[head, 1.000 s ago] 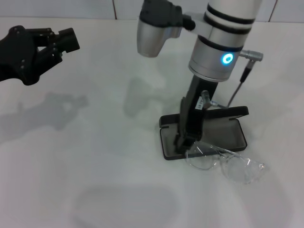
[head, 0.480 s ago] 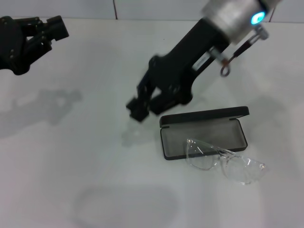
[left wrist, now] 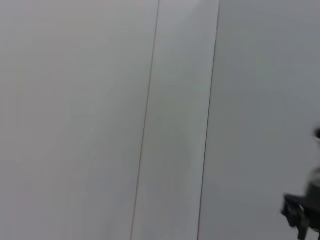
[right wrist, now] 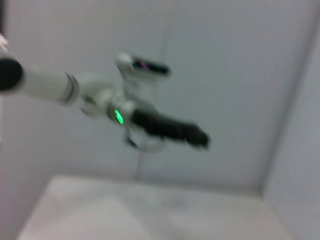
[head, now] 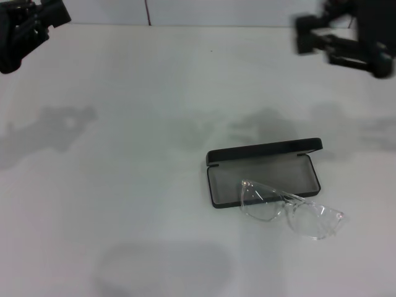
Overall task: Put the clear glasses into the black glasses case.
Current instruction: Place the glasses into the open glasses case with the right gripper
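Clear glasses: lying on the white table, one lens over the front lip of the black glasses case, the other lens out on the table. Case: open, lid upright, grey lining bare. My right gripper: high at the far edge, fingers' state I cannot tell. My left gripper: parked far corner, likewise unclear. Advice: regrasp at the bridge, lift, square the frame lengthwise, lower flat inside.
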You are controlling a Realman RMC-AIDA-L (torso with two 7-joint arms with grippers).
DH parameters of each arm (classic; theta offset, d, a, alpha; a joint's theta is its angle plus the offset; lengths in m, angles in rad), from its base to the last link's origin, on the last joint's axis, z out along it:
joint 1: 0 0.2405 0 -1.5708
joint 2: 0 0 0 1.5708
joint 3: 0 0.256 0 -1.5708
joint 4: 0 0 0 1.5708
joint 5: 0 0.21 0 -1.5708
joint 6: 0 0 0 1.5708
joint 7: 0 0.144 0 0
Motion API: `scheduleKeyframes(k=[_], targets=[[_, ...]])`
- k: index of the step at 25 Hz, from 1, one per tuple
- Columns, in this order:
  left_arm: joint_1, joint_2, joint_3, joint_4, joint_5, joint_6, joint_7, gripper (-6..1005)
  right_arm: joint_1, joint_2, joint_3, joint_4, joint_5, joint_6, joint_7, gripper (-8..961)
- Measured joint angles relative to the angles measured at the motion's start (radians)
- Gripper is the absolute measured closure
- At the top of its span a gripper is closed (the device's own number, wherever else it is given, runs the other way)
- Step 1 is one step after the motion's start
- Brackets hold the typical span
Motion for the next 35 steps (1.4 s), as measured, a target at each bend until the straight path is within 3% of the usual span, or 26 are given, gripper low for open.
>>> scheduleKeyframes(k=[1, 3, 7, 13, 20, 25, 35], targets=[[0.001, 0.002, -0.002, 0.000, 0.000, 0.000, -0.003, 885, -0.071, 0.035, 0.051, -0.172, -0.095, -0.013, 0.100, 790], [0.005, 0.007, -0.007, 0.000, 0.001, 0.000, -0.007, 885, -0.109, 0.065, 0.038, -0.326, -0.226, -0.037, 0.245, 791], [0.005, 0.005, -0.008, 0.000, 0.026, 0.002, -0.008, 885, -0.083, 0.105, -0.018, -0.438, -0.423, -0.123, 0.451, 791], [-0.004, -0.010, -0.002, -0.009, 0.047, 0.002, 0.001, 885, 0.060, 0.112, -0.121, -0.432, -0.606, -0.301, 0.703, 770], [0.029, -0.021, -0.002, -0.052, 0.049, 0.007, 0.038, 885, 0.185, 0.114, -0.337, -0.369, -0.769, -0.330, 0.865, 720], [0.048, -0.033, -0.002, -0.054, 0.050, 0.007, 0.055, 885, 0.209, 0.120, -0.486, -0.290, -0.881, -0.266, 0.883, 662], [0.046, -0.042, -0.002, -0.098, 0.068, 0.004, 0.100, 885, 0.195, 0.121, -0.561, -0.161, -0.921, -0.128, 0.803, 634]])
